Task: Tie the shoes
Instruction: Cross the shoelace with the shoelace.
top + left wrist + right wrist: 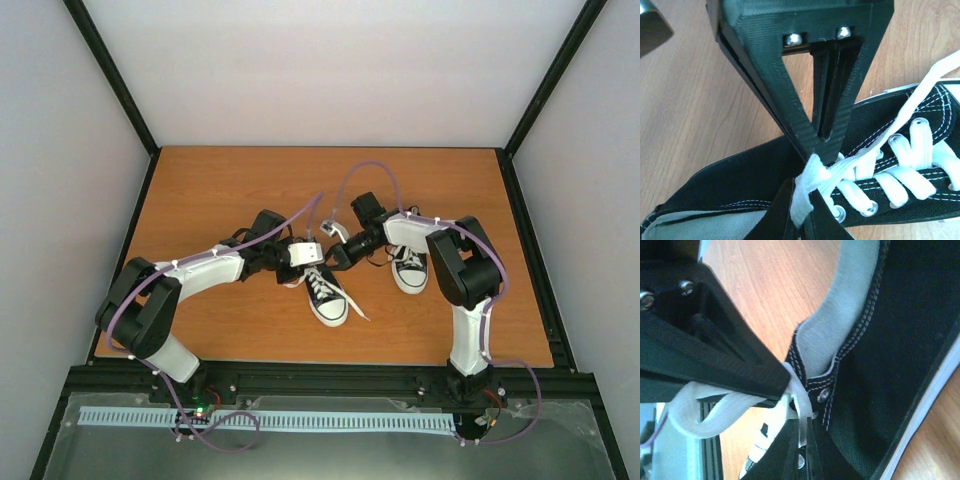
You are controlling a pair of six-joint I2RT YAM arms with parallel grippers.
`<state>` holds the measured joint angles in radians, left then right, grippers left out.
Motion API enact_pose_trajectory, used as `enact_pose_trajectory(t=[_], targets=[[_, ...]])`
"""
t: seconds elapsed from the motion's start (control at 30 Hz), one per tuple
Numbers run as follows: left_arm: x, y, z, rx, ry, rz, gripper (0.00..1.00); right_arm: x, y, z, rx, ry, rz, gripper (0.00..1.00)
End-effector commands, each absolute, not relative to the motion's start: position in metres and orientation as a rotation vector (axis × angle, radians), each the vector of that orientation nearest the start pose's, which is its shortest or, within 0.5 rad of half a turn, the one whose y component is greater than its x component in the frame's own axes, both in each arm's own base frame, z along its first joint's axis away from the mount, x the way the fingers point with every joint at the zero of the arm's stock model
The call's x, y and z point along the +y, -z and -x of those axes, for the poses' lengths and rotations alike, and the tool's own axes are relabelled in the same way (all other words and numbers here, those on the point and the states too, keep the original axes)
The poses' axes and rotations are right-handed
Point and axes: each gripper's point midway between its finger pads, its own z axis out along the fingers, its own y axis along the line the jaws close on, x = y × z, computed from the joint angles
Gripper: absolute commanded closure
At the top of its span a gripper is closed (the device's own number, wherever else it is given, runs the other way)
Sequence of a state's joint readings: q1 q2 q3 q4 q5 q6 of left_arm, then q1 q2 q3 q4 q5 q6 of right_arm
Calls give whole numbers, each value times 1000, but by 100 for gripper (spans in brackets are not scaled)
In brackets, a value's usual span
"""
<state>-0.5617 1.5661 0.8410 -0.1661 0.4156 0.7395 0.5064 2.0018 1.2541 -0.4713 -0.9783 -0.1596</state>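
Observation:
One of the shoes [329, 297], black canvas with a white toe cap, lies mid-table with its toe toward me. The second shoe [409, 268] sits to its right, under the right arm. Both grippers meet over the middle shoe's opening. My left gripper [316, 262] [809, 172] is shut on a bunched white lace [807, 197] at the top eyelets; a strand [920, 90] runs off to the upper right. My right gripper [335, 259] [796, 402] is shut on a white lace [799, 395] beside the shoe's collar [840, 335], and a lace loop [700, 415] curls round its upper finger.
The wooden table [220, 190] is walled in white on three sides, with black frame posts at the corners. A black rail [320, 382] runs along the near edge by the arm bases. A loose lace end [356, 309] trails on the wood right of the middle shoe.

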Motion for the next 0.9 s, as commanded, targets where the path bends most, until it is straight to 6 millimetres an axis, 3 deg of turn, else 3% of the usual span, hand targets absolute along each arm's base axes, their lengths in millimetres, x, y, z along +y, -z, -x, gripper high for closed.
enact_pose_trajectory(t=[0.0, 0.1, 0.17, 0.53, 0.67, 0.87], targets=[[-271, -97, -292, 1778, 473, -1579, 99, 323, -78, -287, 2366, -1422, 1088, 85], [-271, -98, -289, 1773, 479, -1580, 99, 324, -77, -281, 2363, -1463, 1082, 73], [-270, -98, -288, 1773, 479, -1580, 99, 325, -75, -280, 2370, -1496, 1072, 72], [-271, -100, -286, 1785, 514, -1587, 97, 328, -84, -290, 2343, -1441, 1076, 94], [-267, -111, -277, 1787, 587, -1656, 63, 325, -83, -287, 2351, -1433, 1081, 95], [-258, -117, -266, 1710, 608, -1809, 38, 324, -82, -286, 2349, -1419, 1096, 96]])
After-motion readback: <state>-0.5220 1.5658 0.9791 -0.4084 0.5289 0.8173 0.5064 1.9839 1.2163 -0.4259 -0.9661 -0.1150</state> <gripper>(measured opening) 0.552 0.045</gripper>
